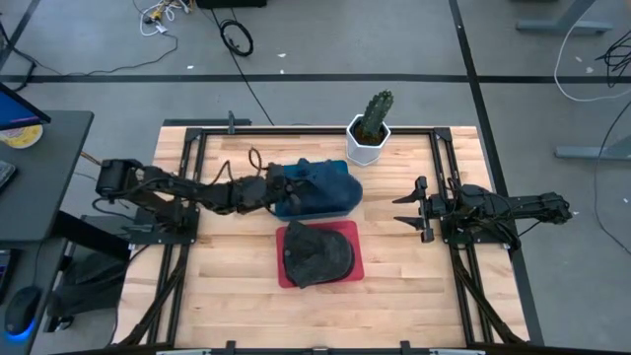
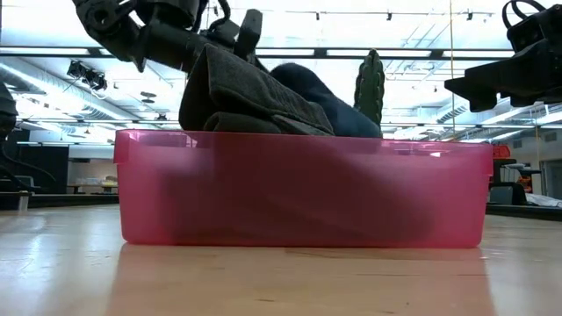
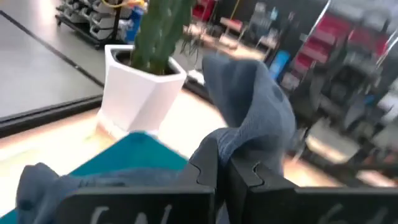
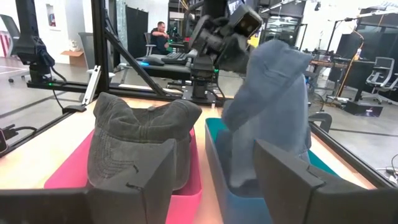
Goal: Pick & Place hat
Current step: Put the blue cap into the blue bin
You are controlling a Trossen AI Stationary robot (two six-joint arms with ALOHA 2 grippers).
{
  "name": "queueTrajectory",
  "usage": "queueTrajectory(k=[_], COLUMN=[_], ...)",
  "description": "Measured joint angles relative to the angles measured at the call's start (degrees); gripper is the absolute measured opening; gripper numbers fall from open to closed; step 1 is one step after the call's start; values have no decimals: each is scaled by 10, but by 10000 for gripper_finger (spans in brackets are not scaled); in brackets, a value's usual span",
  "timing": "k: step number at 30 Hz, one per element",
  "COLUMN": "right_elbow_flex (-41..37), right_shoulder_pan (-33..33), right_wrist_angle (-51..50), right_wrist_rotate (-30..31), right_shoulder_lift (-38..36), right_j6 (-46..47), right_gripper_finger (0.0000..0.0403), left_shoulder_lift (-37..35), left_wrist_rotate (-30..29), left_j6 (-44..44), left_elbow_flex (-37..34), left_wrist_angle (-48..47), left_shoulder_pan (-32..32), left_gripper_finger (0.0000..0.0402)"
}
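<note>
A blue-grey hat is over the blue bin at the table's middle, and my left gripper is shut on it. The right wrist view shows this hat hanging into the teal-blue bin. A dark grey hat lies in the red bin on the near side, crown up. My right gripper waits open to the right of both bins, touching nothing. My left gripper pinches a bunched fold of the blue-grey hat's cloth between its two fingers. It comes from the table's left. The hat hangs below the gripper, and its lower part reaches down into the blue bin.
A cactus in a white pot stands just beyond the blue bin, near the table's far edge. The red bin fills the low view, with the dark hat rising above its rim. Bare wood lies left and right of the bins.
</note>
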Motion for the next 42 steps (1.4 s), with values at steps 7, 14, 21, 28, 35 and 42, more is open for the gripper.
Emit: queueTrajectory(k=[7,14,21,28,35,42], right_elbow_flex=[0,0,0,0,0,0], right_shoulder_pan=[0,0,0,0,0,0], right_wrist_angle=[0,0,0,0,0,-2], right_wrist_rotate=[0,0,0,0,0,0], right_shoulder_lift=[0,0,0,0,0,0], right_j6=[0,0,0,0,0,0], right_gripper_finger=[217,217,217,217,217,217], left_shoulder_lift=[1,1,1,1,-44,-108], left_wrist_rotate=[-62,-76,-73,-75,-126,-103], left_j6=[23,-54,-21,38,73,-11], left_elbow_flex=[0,0,0,0,18,39], left_wrist_angle=[-130,-283,-296,-281,-259,-258], left_shoulder_pan=[-23,-42,-59,-60,-55,6], left_gripper_finger=[7,14,17,27,29,30])
